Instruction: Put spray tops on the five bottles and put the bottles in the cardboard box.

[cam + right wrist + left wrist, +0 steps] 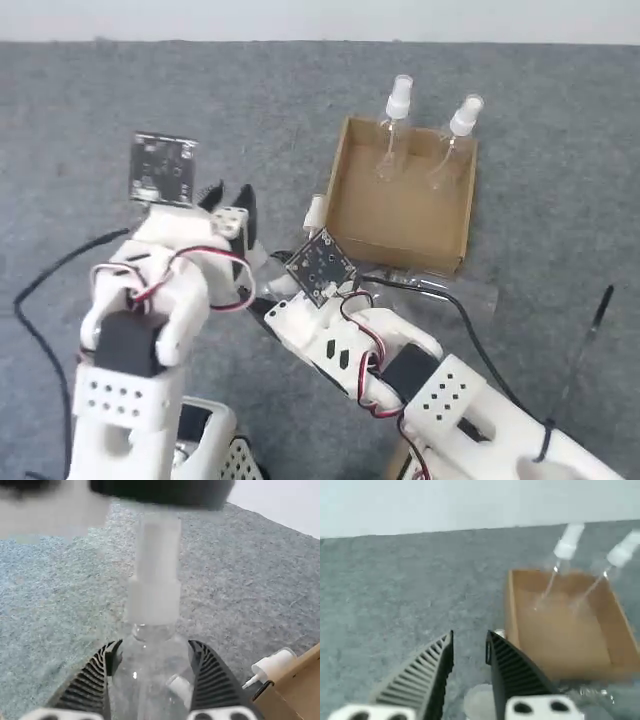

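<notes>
In the right wrist view my right gripper (150, 670) is shut on a clear bottle (150, 680) with a white spray top (154, 580) standing in its neck. Right over that top hangs my left gripper (470, 642), mostly shut, its fingers a little apart with nothing between the tips. In the high view both grippers meet left of the cardboard box (400, 200): the left gripper (232, 202) above, the right gripper (275, 290) under its camera board. Two bottles with spray tops (395, 130) (455, 140) stand at the box's far wall. A loose spray top (317, 210) lies by the box's left side.
Another clear bottle (455, 290) lies on the grey carpet along the box's front wall, crossed by a black cable. The near half of the box floor (565, 635) is bare. Open carpet stretches to the far left (120, 100).
</notes>
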{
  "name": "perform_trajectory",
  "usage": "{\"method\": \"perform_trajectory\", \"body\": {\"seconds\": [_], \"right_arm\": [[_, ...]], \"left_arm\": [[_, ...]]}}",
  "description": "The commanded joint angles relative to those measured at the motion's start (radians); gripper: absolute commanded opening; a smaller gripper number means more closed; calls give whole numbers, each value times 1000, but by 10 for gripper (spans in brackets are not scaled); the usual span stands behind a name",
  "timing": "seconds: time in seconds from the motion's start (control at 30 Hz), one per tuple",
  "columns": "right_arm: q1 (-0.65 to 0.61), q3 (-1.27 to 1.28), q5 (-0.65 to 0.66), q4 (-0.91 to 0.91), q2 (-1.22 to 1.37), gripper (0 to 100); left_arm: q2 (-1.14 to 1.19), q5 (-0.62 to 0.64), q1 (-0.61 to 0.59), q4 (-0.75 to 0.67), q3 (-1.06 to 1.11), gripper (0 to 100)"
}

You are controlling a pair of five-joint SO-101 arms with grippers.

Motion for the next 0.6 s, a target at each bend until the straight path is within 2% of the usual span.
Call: {"method": "perform_trajectory", "body": {"seconds": [0.0,0.33,0.43,0.57], "right_arm": [[10,-8,-9,-24,-45,6],[15,-8,-9,-22,-45,6],[54,-12,-11,-24,-45,6],[82,-38,-14,-18,-47,6]], "left_arm": [[5,-9,83,-34,41,91],[5,-32,92,-21,24,90],[5,-48,89,31,-48,90],[5,-40,9,64,-159,96]]}}
